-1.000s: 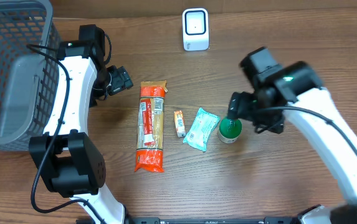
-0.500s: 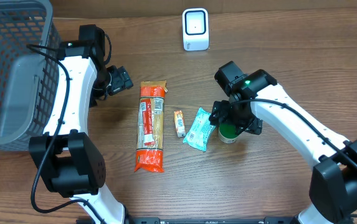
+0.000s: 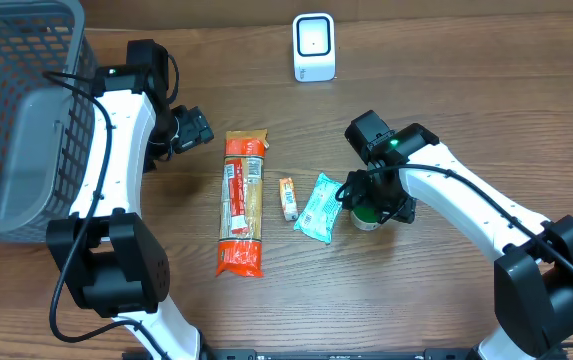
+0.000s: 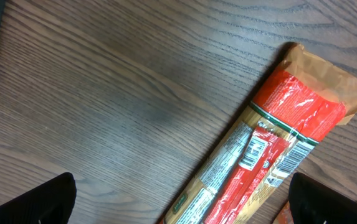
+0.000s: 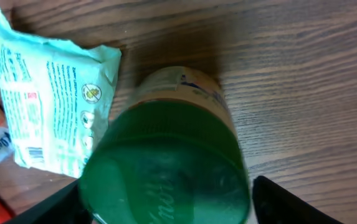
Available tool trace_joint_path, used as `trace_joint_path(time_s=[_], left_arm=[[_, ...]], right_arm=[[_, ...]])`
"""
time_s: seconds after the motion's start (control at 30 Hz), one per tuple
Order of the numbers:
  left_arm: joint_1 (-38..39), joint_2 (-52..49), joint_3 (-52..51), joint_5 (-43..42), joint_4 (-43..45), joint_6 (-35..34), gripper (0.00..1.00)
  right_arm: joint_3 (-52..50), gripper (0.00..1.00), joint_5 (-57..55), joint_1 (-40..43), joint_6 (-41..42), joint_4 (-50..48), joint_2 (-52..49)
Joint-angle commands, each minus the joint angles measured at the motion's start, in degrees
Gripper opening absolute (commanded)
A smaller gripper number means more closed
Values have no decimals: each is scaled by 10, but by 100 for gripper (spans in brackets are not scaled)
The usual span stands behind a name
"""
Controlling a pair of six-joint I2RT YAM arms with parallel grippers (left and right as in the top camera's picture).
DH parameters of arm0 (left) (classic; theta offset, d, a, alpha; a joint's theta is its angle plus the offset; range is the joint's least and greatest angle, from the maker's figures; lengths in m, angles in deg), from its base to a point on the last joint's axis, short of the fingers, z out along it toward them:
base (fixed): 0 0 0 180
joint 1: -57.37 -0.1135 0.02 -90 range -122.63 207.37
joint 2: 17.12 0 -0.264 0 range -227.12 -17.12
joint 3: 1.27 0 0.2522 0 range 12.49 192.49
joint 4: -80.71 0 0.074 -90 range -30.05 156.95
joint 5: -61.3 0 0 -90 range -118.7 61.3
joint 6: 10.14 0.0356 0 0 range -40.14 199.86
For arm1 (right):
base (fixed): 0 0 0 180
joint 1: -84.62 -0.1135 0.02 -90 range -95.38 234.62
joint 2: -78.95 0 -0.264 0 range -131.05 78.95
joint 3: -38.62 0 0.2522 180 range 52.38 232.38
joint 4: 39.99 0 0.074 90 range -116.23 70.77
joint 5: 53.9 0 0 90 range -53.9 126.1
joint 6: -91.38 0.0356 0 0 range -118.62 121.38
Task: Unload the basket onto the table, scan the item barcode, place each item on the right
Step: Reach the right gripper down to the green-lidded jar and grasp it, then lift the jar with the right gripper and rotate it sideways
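the right claw [image 3: 369, 203] is down over a green-lidded jar [image 5: 166, 155] that stands upright on the wooden worktop [image 3: 446, 70], a little to the 3 o'clock side of centre. in the right wrist view its two dark fingers [image 5: 293, 202] sit at 9 and 3 o'clock of the lid, hard up against its edge. i cannot tell whether they press on it or only stand beside it.

just at 9 o'clock of the jar lies a mint-green packet [image 3: 322, 208], flat, its near corner close to the jar's foot. further toward 9 o'clock come a small orange sachet [image 3: 287, 198] and then a long red-and-tan pasta packet [image 3: 243, 202], lying along the 12-to-6 line. a barcode [image 4: 256, 146] shows on the pasta packet's label in the left wrist view.

the left claw [image 3: 198, 130] hovers off the 10 o'clock end of the pasta packet, spread wide and holding nothing.

the white scanner [image 3: 313, 47] stands at 12 o'clock by the far edge, well apart from the jar. a grey mesh basket [image 3: 16, 60] fills the 10 o'clock corner.
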Motion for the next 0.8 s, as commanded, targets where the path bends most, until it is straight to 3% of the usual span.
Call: trace_joint_path(time_s=[0.0, 0.27, 0.67, 0.77], left_arm=[[2, 11, -2, 0, 0, 4, 100], [2, 11, -2, 0, 0, 4, 100], [2, 11, -2, 0, 0, 4, 100], [2, 11, -2, 0, 0, 4, 100]], right_arm=[[-4, 74, -4, -3, 41, -6, 0], [-4, 71, -4, -3, 147, -22, 0], [-35, 81, -6, -3, 90, -56, 0], [-54, 81, -5, -3, 13, -99, 0]])
